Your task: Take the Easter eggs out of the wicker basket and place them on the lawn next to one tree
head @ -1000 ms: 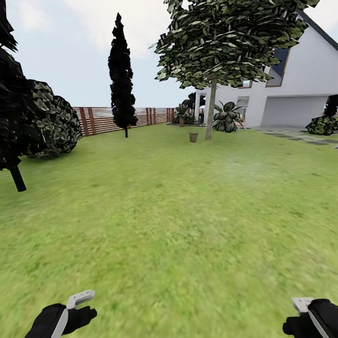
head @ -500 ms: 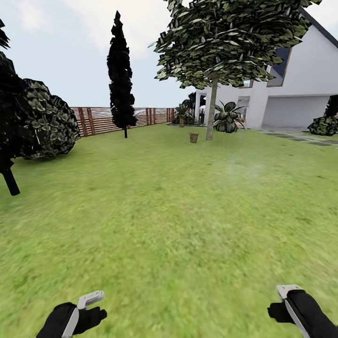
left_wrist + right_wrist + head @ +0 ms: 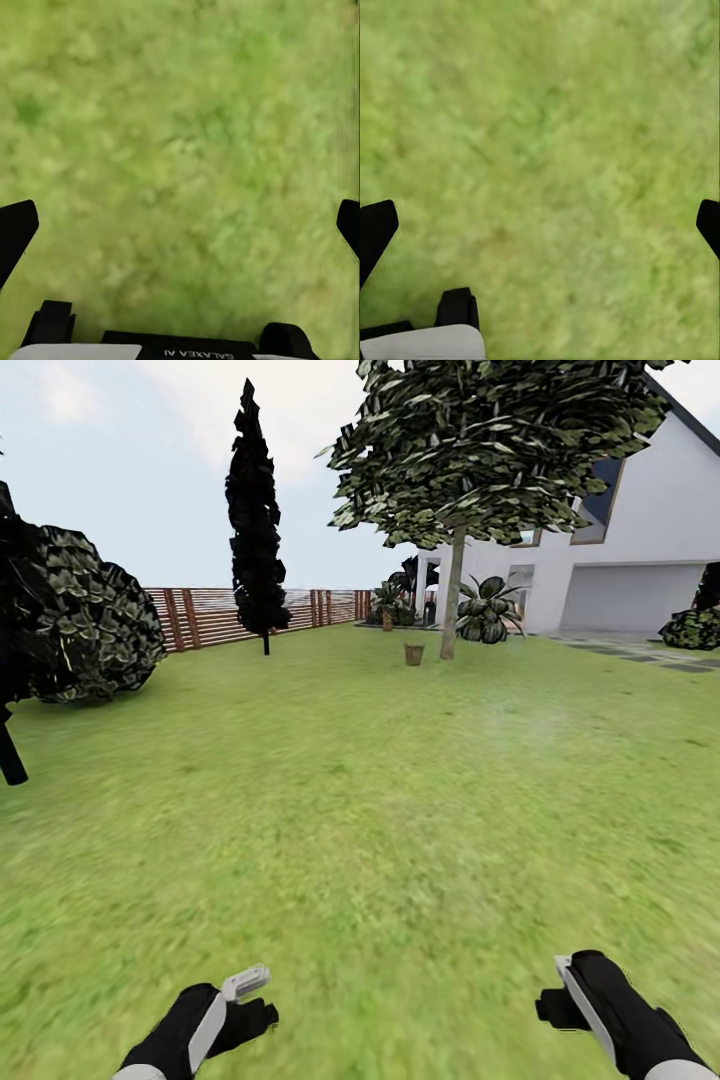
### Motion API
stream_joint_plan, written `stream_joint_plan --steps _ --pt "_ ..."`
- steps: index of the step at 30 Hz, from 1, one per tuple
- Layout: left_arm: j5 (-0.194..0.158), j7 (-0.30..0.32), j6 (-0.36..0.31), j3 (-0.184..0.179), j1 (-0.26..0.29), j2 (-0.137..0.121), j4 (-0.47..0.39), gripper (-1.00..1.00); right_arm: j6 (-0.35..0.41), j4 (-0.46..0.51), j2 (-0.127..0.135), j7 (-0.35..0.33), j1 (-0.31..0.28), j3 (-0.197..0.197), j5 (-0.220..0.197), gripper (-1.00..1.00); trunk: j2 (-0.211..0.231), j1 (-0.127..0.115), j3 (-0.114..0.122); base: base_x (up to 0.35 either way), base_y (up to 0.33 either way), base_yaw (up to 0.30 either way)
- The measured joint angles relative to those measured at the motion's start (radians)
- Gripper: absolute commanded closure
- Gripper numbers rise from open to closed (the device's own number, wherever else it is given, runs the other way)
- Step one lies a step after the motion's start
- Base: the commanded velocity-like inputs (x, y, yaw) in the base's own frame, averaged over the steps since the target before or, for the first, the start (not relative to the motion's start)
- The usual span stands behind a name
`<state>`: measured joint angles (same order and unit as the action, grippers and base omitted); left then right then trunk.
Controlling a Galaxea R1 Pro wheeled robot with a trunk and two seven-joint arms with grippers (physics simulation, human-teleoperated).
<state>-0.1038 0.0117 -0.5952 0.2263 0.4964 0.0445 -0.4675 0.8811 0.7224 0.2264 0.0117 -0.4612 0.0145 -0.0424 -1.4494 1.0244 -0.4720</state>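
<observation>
Green grass of the lawn runs far back to a white house and a wood fence. Far away, the wicker basket sits on the grass just beside the tree with the grey trunk. A tall dark tree stands near the fence. Low in the head view, the left claw and the right claw hang over the grass, both spread wide with nothing in them.
</observation>
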Motion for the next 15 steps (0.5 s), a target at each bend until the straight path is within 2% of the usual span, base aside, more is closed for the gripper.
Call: stream_joint_plan --steps 7,10,15 --pt "0.002 0.002 0.019 0.005 0.063 -0.012 0.121 -1.0 -0.003 -0.013 -0.01 0.003 0.0 0.036 0.0 -1.0 0.0 0.0 0.0 0.342 0.0 0.0" --pt "0.0 0.003 0.021 0.009 0.074 -0.021 0.137 -1.0 -0.003 -0.014 -0.01 0.003 0.0 0.04 -0.001 -1.0 0.0 0.0 0.0 0.343 0.0 0.0" --pt "-0.005 0.005 0.013 0.011 0.077 -0.016 0.142 -1.0 -0.001 -0.012 -0.005 0.002 0.0 0.039 -0.002 -1.0 0.0 0.0 0.0 0.343 0.0 0.0"
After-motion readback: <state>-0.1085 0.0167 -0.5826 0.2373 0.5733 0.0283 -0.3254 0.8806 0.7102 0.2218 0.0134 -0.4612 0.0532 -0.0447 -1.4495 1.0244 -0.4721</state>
